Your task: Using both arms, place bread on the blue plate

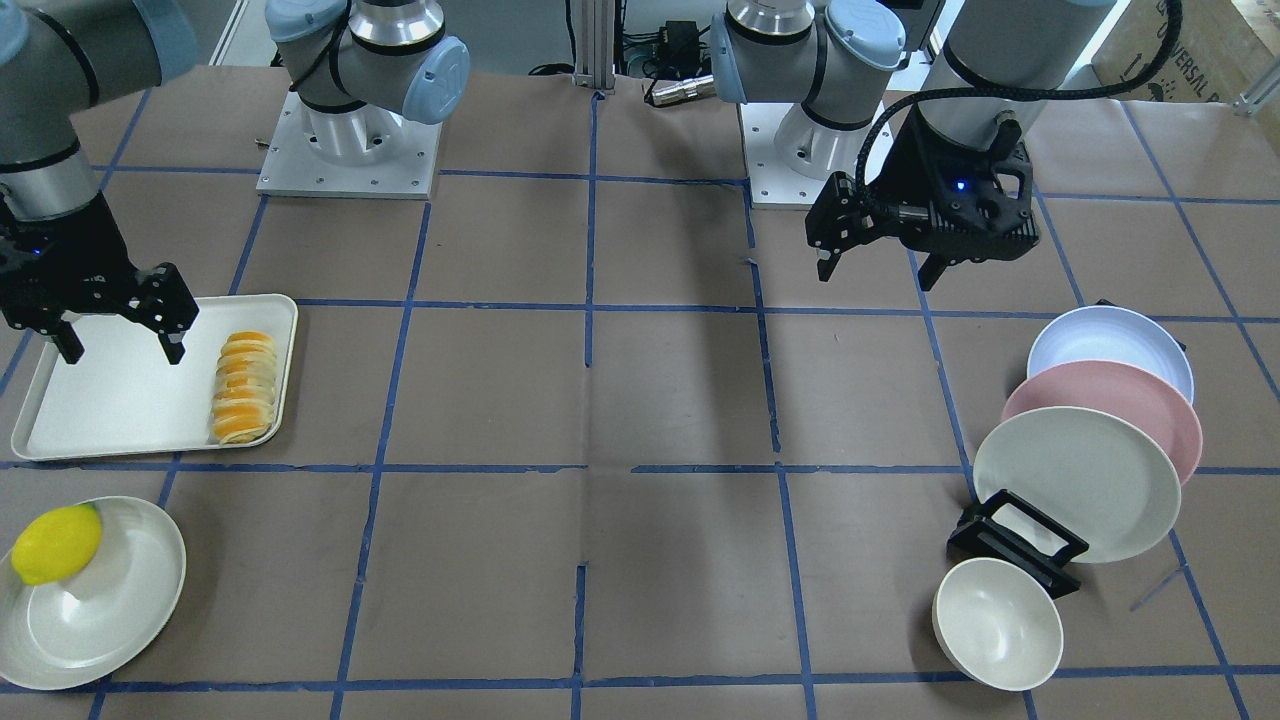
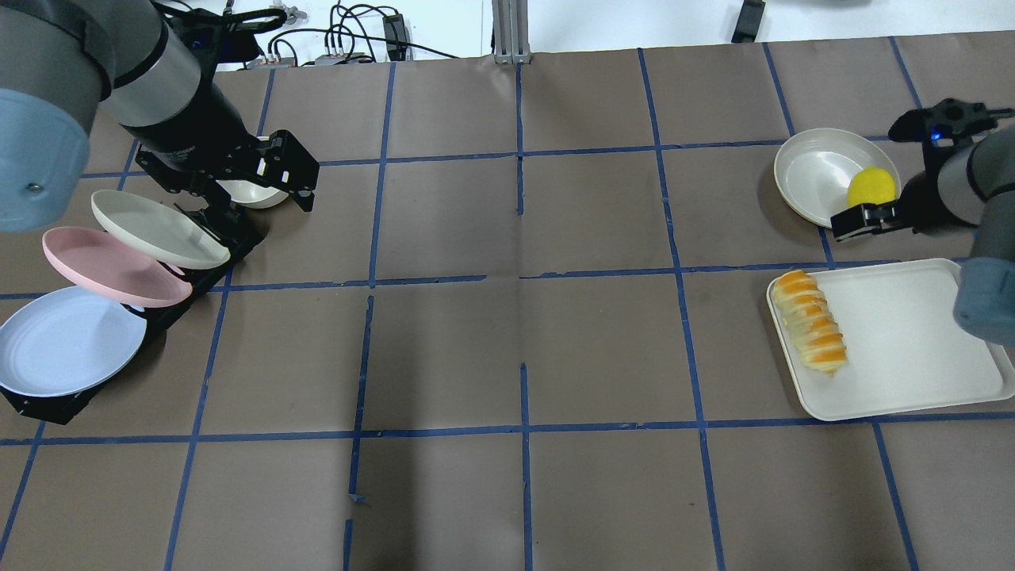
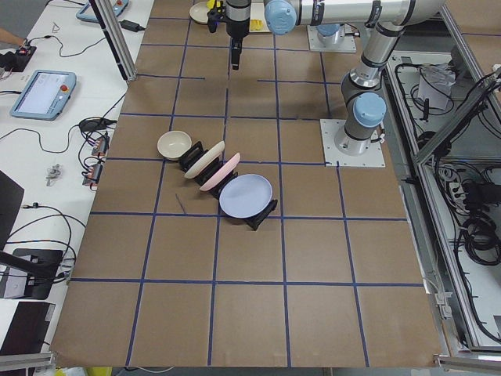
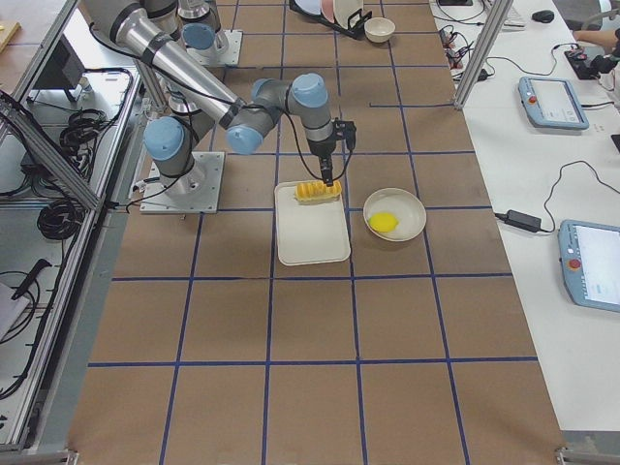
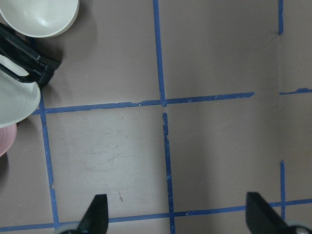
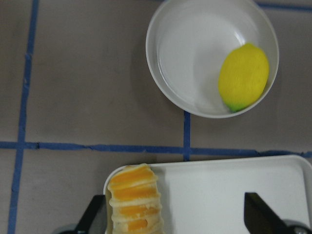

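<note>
Exterior front-facing: left pincer (image 1: 878,275), right pincer (image 1: 123,350) wide; pink plate (image 1: 1100,387) overlaps blue plate (image 1: 1110,335).

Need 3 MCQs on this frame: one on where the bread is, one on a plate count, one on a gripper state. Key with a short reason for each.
1. Where does the bread lie?
A. on the bare table
B. on the white tray
C. in a bowl

2. How many plates stand in the black rack?
A. two
B. three
C. four

3. What state is the right gripper in?
A. open, holding nothing
B. shut on the bread
C. shut on a lemon

Key:
1 B: the bread lies along one edge of the tray.
2 B: blue plate, pink plate and cream plate.
3 A: its fingers are spread wide above the tray.
</note>
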Action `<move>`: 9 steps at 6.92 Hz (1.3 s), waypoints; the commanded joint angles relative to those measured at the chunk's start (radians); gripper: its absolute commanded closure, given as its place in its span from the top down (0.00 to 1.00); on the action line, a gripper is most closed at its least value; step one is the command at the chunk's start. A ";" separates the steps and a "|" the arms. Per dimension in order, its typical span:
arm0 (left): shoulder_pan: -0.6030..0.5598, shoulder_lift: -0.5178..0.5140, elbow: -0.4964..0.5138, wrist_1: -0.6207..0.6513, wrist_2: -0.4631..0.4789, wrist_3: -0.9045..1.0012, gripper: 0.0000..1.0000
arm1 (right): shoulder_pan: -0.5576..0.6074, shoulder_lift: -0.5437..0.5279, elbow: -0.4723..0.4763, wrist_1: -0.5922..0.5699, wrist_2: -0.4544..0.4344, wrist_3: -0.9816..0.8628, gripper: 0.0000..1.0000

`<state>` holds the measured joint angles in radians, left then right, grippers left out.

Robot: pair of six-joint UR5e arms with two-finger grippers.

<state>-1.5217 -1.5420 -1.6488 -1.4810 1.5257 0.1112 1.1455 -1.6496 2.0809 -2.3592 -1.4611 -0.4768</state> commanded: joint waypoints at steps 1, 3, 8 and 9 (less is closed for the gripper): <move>0.002 -0.001 -0.009 0.008 -0.001 0.008 1.00 | 0.070 -0.021 -0.159 0.080 0.025 -0.012 1.00; 0.005 -0.001 -0.009 0.010 -0.001 0.008 1.00 | 0.098 -0.015 -0.485 0.624 0.011 -0.002 1.00; 0.524 -0.032 0.009 0.002 -0.019 0.780 1.00 | 0.240 0.080 -0.664 0.971 -0.064 0.008 1.00; 0.664 -0.068 0.018 0.010 -0.019 0.982 1.00 | 0.237 0.114 -0.619 0.866 -0.053 0.004 1.00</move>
<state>-1.0397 -1.5749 -1.6388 -1.4755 1.5100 0.8505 1.3761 -1.5736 1.4209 -1.3989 -1.5161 -0.4670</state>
